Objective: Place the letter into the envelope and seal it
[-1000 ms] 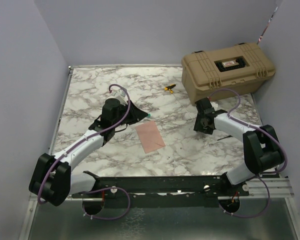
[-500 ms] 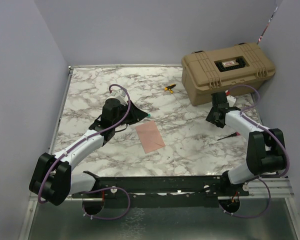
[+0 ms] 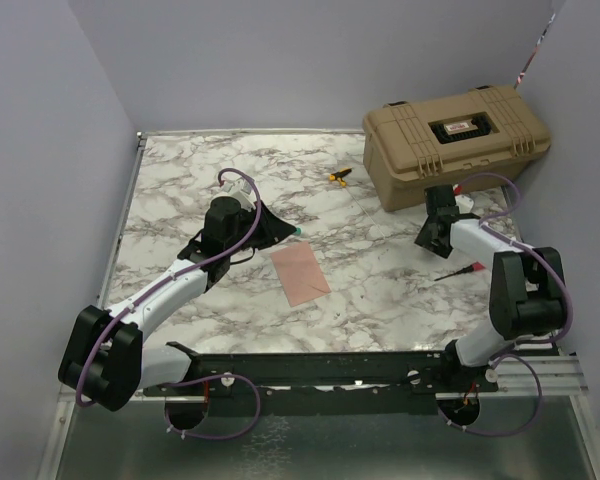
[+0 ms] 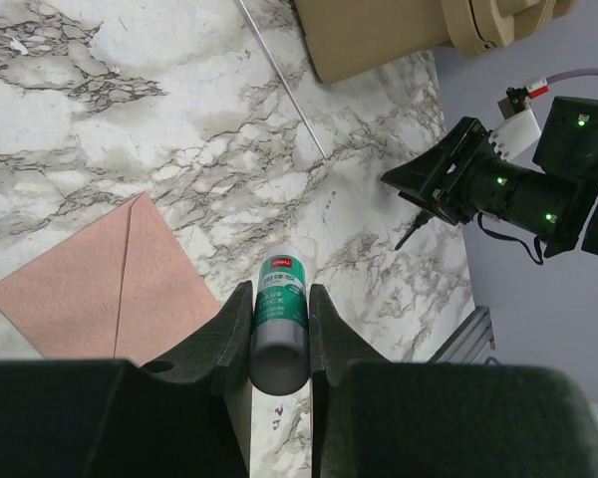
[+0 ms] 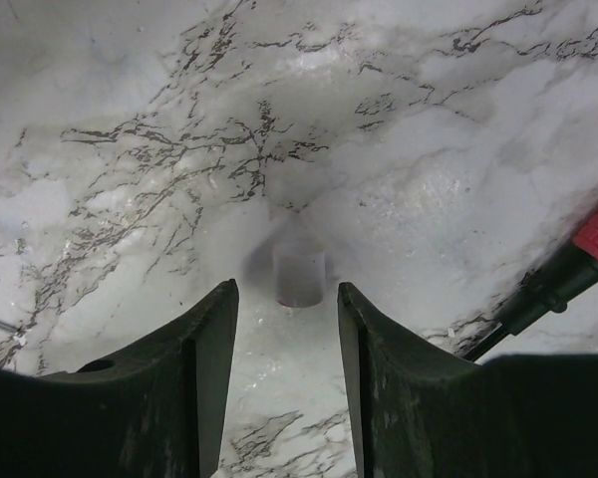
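One salmon-tan envelope [image 3: 300,275] lies flat mid-table; in the left wrist view [image 4: 110,294] a fold line of its flap shows. The letter is not visible as a separate sheet. My left gripper [image 3: 280,232] is left of and behind the envelope and is shut on a green-labelled glue stick [image 4: 281,309], which is gripped between the fingers [image 4: 280,294]. My right gripper [image 3: 432,235] is at the right, in front of the tan case. It is open [image 5: 287,299] over a small translucent cap [image 5: 299,276] standing on the marble. The cap is just ahead of the fingertips.
A tan hard case [image 3: 455,140] stands at the back right. A red-handled tool [image 3: 460,271] lies near my right gripper and shows in the right wrist view [image 5: 578,264]. A small yellow-black object [image 3: 338,176] lies left of the case. Purple walls enclose the marble table [image 3: 180,180].
My right gripper has swung right and back, staying in front of the tan case. My left arm, the glue stick and the envelope have not moved.
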Action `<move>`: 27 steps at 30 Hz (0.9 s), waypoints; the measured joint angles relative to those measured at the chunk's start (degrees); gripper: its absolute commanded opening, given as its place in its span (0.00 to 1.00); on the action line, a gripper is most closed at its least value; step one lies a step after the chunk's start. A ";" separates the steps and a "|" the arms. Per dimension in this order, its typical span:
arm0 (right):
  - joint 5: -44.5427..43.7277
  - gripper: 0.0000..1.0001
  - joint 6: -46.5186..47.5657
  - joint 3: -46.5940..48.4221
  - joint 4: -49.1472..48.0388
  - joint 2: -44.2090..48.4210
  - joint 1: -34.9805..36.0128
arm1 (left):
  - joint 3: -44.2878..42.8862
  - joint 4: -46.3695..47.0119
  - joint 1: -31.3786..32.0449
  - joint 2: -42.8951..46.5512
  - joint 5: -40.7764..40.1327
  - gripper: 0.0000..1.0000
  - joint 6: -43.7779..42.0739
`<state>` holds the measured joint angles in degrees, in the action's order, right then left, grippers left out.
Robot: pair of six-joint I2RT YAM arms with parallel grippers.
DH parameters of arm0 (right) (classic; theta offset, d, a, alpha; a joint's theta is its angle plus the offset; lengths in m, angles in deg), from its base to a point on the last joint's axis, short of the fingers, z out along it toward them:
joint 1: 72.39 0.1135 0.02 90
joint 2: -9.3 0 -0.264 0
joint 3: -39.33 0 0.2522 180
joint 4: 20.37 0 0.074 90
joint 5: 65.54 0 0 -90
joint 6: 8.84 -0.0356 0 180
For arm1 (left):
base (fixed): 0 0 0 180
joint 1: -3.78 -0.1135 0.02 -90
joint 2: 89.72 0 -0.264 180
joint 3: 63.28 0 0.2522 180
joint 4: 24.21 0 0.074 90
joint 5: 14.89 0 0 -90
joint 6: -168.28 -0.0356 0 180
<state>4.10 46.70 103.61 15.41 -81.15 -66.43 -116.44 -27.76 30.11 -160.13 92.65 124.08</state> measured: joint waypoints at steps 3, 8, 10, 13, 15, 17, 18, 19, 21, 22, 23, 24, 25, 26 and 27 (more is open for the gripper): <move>0.00 0.45 0.04 -0.02 -0.17 -0.74 -0.33 | 0.00 0.00 0.00 0.00 0.00 0.00 0.00; 0.04 0.35 0.28 -0.02 -0.92 -2.08 -0.83 | 0.00 0.00 0.00 0.00 0.00 0.00 0.00; 0.04 0.32 0.33 -0.07 -1.25 -2.43 -0.85 | 0.00 0.00 0.00 0.00 0.00 0.00 0.00; 0.15 0.27 0.44 -0.15 -1.64 -2.45 -0.85 | 0.00 0.00 0.00 0.00 0.00 0.00 0.00; 0.31 0.22 0.48 -0.24 -1.88 -2.56 -0.96 | 0.00 0.00 0.00 0.00 0.00 0.00 -0.02; 0.48 0.18 0.59 -0.24 -2.01 -2.56 -1.18 | 0.00 0.00 0.00 0.02 0.00 0.00 -0.02; 0.55 0.17 0.66 -0.24 -2.05 -2.56 -1.25 | 0.02 0.00 0.00 0.02 0.02 0.00 -0.02; 0.68 0.16 0.63 -0.24 -2.12 -2.56 -1.33 | 0.02 0.00 0.00 0.02 0.02 0.00 -0.02; 1.40 0.14 0.66 -0.24 -2.19 -2.56 -1.51 | 0.17 -0.02 0.00 0.17 0.02 0.00 -0.07; 2.03 0.14 0.61 -0.24 -2.19 -2.49 -1.57 | 0.26 -0.04 0.00 0.35 0.02 0.00 -0.22; 3.10 0.13 0.52 -0.24 -2.14 -2.32 -1.57 | 0.37 -0.07 0.00 0.59 0.02 0.00 -0.31; 4.87 0.13 0.37 -0.26 -1.95 -2.05 -1.57 | 0.44 -0.04 0.00 0.79 0.00 0.00 -0.46; 6.78 0.12 0.11 -0.28 -1.60 -1.66 -1.68 | 0.46 -0.04 0.00 0.98 0.00 0.00 -0.52; 9.22 0.12 -0.20 -0.37 -1.11 -1.11 -1.73 | 0.46 -0.04 0.00 1.16 0.00 0.00 -0.66; 12.59 0.12 -0.50 -0.57 -0.57 -0.24 -1.79 | 0.46 -0.04 0.00 1.31 0.00 0.00 -0.74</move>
<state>16.69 46.20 103.04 14.84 -81.39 -68.23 -115.98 -27.80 30.11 -158.82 92.65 123.33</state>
